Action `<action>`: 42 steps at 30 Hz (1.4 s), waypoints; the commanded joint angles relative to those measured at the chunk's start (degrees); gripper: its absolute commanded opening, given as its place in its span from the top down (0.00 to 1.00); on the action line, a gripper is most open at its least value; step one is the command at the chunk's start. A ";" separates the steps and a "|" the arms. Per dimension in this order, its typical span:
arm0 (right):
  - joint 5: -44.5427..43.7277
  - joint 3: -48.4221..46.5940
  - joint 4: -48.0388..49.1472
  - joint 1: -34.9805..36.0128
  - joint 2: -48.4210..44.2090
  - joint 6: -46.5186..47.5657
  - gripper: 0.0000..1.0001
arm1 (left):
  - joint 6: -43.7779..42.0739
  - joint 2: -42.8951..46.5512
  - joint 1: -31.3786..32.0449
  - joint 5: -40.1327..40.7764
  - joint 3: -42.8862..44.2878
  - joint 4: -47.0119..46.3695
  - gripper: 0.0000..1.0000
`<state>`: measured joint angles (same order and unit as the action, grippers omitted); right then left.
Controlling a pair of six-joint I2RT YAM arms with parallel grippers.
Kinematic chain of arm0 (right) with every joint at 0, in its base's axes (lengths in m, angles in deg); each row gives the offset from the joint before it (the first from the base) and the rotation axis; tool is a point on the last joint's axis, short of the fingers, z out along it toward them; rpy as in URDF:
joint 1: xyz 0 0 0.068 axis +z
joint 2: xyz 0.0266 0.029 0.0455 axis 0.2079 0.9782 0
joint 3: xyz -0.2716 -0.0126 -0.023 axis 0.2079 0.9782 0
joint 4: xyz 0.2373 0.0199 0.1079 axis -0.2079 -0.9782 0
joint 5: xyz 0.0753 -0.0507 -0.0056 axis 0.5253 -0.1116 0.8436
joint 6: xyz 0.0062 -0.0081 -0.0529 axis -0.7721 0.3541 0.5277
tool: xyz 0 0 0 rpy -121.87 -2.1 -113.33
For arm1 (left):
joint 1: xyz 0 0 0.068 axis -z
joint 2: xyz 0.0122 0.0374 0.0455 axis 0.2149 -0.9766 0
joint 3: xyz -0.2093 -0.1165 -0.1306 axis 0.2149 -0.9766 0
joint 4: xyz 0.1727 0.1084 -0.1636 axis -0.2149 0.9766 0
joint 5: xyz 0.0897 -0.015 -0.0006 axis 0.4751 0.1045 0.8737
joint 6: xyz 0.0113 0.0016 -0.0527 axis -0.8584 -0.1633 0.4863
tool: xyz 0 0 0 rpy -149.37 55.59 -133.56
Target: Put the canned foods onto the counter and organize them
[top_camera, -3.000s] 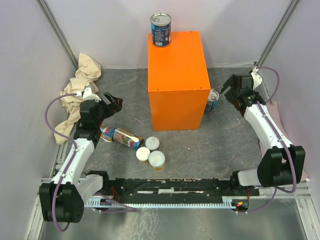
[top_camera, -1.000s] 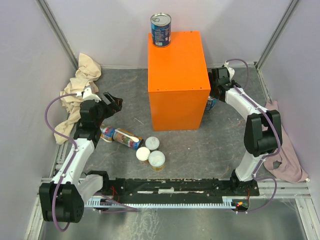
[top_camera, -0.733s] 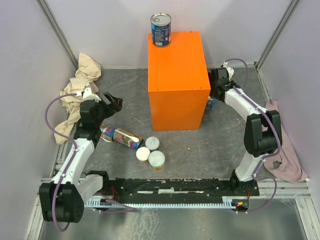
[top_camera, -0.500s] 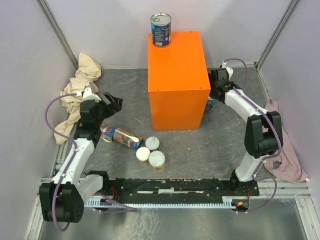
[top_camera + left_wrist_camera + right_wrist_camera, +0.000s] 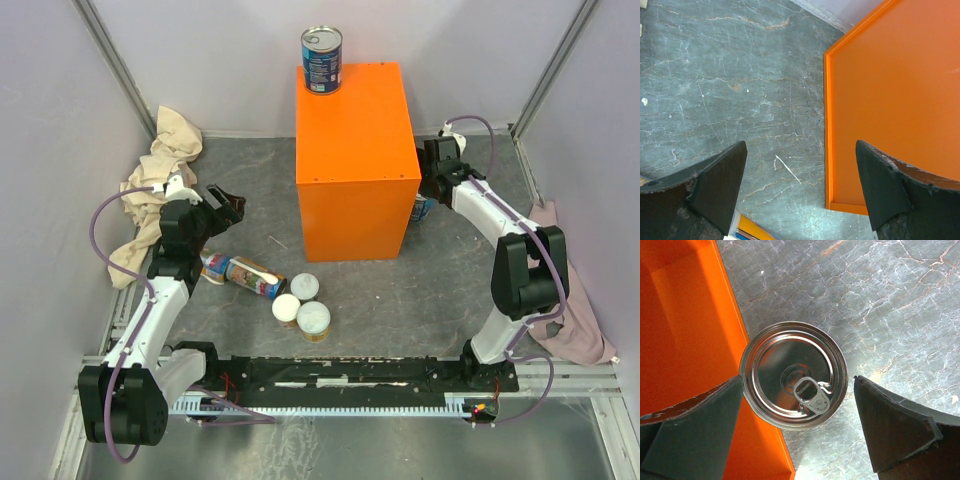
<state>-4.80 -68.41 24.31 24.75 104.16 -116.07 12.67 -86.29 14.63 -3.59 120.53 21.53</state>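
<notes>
Grey, white-veined stone floor (image 5: 900, 300) lies beneath the right gripper (image 5: 796, 382). Beyond it and to either side rise 3 pale lilac walls (image 5: 220, 60), joined by 2 slanting metal corner posts (image 5: 118, 65). Light is soft, even.

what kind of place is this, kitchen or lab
Probably a robot test cell, not a kitchen: pale walls enclose a grey marbled tabletop, a white left arm and white right arm stand on a black rail, and a bright orange rectangular box stands in for a counter.

can (image 5: 794, 375): shiny ribbed metal top; counter (image 5: 355, 120): smooth, matt; table (image 5: 715, 75): grey marbled, matt
</notes>
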 commanded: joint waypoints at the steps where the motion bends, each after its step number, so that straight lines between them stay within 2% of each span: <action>1: 3.34 -0.22 2.89 0.52 -2.76 1.35 0.00 | 0.88 0.26 -0.38 -0.52 0.34 -2.85 0.05; 21: 12.63 -1.51 4.10 0.52 1.15 3.47 0.00 | 0.88 -0.81 -0.37 -0.76 0.64 -3.17 0.05; 30: 8.08 -1.52 2.39 0.52 2.27 5.92 0.00 | 1.14 -1.10 -0.38 -1.19 0.61 -3.45 0.05; 42: 0.89 -1.98 5.66 0.42 5.38 7.04 0.00 | 1.23 -0.95 -0.37 -0.96 0.17 -3.46 0.05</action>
<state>-0.56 -68.76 26.95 24.64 107.17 -109.91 12.67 -87.37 14.63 -3.65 120.53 21.46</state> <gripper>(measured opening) 0.997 0.950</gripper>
